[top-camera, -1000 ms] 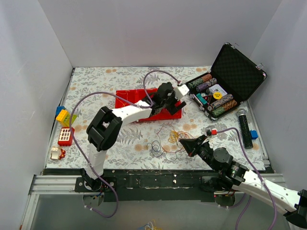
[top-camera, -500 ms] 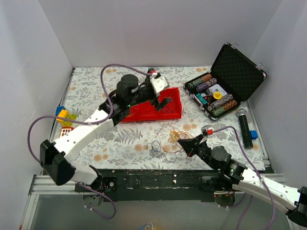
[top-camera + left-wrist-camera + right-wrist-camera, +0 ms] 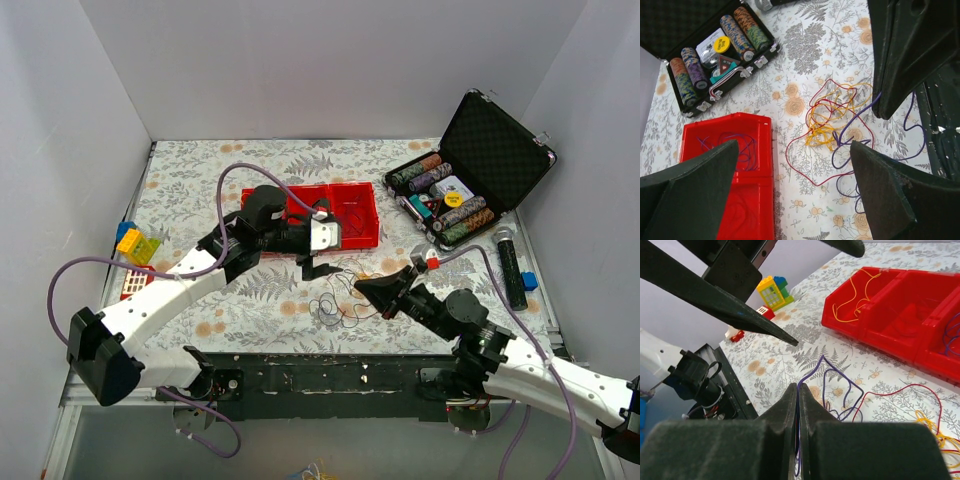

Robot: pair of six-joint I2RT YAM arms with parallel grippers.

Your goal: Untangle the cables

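On my floral worktop [image 3: 190, 175], a red bin [image 3: 362, 232] sits mid-back. Right of it, an open black case [image 3: 497, 150] holds poker chips [image 3: 462, 218]; toy bricks [image 3: 135, 243] lie at the left edge.

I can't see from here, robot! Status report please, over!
Left gripper open above the cables. Right gripper shut on the purple cable. Cables not yet untangled. Red bin close beside them.

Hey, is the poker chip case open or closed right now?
Open: the poker chip case has its lid raised, chip rows showing inside.
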